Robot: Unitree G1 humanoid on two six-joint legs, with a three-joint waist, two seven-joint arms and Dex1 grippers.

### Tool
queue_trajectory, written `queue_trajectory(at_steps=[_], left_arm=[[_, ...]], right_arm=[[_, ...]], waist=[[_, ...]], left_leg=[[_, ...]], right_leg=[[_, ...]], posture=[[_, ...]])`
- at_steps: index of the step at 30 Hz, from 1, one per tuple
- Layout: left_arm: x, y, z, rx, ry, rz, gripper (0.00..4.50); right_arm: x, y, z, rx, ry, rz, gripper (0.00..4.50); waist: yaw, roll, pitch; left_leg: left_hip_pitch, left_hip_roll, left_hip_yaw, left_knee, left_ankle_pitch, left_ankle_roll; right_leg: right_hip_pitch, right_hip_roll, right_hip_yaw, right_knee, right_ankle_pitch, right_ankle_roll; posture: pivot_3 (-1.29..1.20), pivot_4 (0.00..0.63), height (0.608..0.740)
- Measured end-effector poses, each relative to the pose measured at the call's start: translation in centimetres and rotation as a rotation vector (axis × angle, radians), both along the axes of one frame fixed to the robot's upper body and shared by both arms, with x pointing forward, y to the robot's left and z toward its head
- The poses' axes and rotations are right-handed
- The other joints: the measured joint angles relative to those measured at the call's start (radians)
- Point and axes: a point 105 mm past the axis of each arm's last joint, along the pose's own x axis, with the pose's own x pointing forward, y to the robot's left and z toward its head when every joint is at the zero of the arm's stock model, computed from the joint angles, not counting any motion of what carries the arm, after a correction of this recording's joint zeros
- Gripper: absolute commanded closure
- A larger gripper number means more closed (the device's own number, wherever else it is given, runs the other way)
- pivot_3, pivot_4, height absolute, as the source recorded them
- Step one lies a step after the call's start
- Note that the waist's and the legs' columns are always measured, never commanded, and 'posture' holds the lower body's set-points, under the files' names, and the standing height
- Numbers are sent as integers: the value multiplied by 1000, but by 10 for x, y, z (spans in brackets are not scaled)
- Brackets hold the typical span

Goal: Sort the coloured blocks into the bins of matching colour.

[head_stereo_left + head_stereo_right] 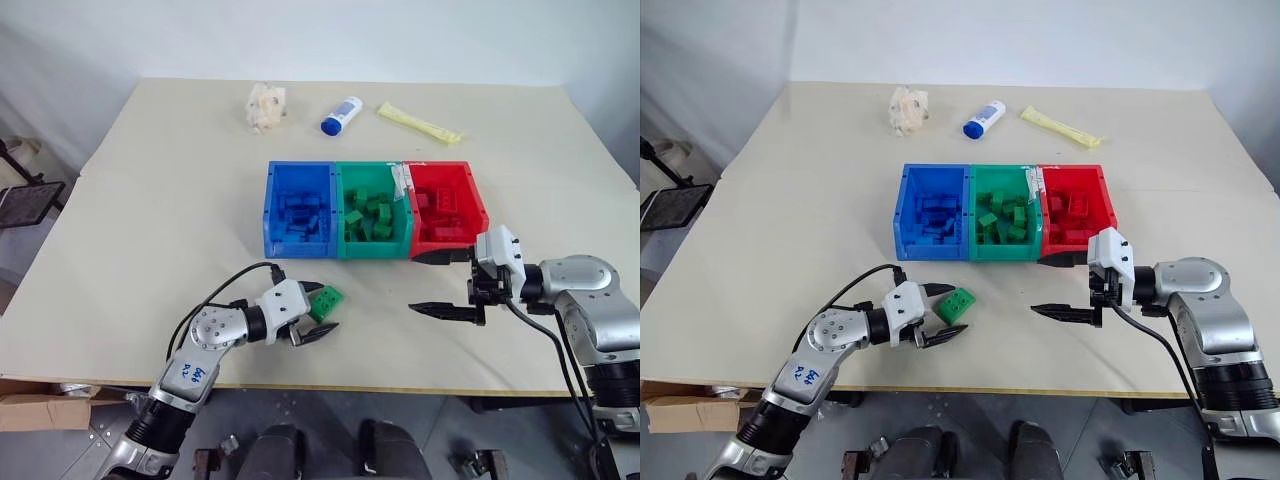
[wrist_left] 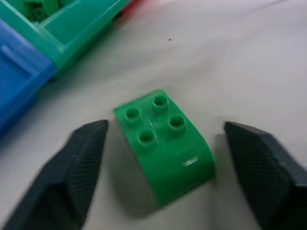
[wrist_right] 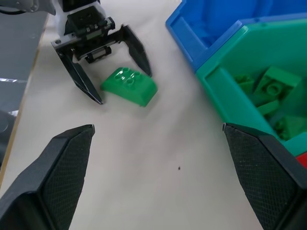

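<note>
A small green studded plastic brick (image 2: 163,143) lies on the pale desk (image 1: 150,220) directly between the parted fingers of the left hand (image 1: 318,312), neither finger touching it yet. The green plastic bin (image 1: 372,212) sits beyond. The right hand (image 1: 440,283) hovers wide open, farther off.

The blue bin (image 2: 19,81) and green bin (image 2: 72,28) are cut off at the left wrist view's edge; their contents are blurred.
</note>
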Motion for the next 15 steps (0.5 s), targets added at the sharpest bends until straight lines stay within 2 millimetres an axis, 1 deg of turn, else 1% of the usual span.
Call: queue_trajectory(at_steps=[3, 5, 9, 12, 14, 15], left_arm=[[1, -2, 0, 12, -2, -6, 2482], [2, -3, 1, 14, -3, -9, 3009], [7, -4, 3, 14, -4, -10, 3011], [7, -9, 7, -14, 4, -36, 3011], [8, -14, 13, -39, 1, -54, 3011], [13, -20, 21, -64, -9, -58, 3011]], right_arm=[[-2, -2, -3, 9, 5, -23, 0], [-2, -5, -3, 19, 4, -47, 0], [-1, -10, 1, 23, -14, -76, 0], [-3, -15, 1, 32, -20, -110, 0], [-2, -18, 1, 39, -18, -131, 0], [-2, -20, 3, 50, -25, -154, 0]], waist=[[0, 0, 0], [0, 0, 0], [0, 0, 0], [1, 0, 0], [2, 0, 0], [5, 0, 0]], left_leg=[[0, 0, -1, 0, 0, 0], [0, 0, -1, 0, 0, 0], [0, 0, -1, 1, 0, 0], [0, 0, -1, 1, 0, 0], [-1, 0, -1, 1, 0, 0], [-1, -1, -2, 1, 0, 0]], right_leg=[[1, 0, 0, 0, 0, 0], [1, 0, 1, 0, 0, 0], [1, 0, 0, 0, 0, 0], [1, 0, 0, -1, 0, 0], [1, 0, 0, -1, 0, 0], [1, 0, 0, 0, 0, 0]], posture=[[0, 150, 740], [0, 150, 740], [0, 150, 740], [0, 150, 740], [0, 150, 740], [0, 150, 740]])
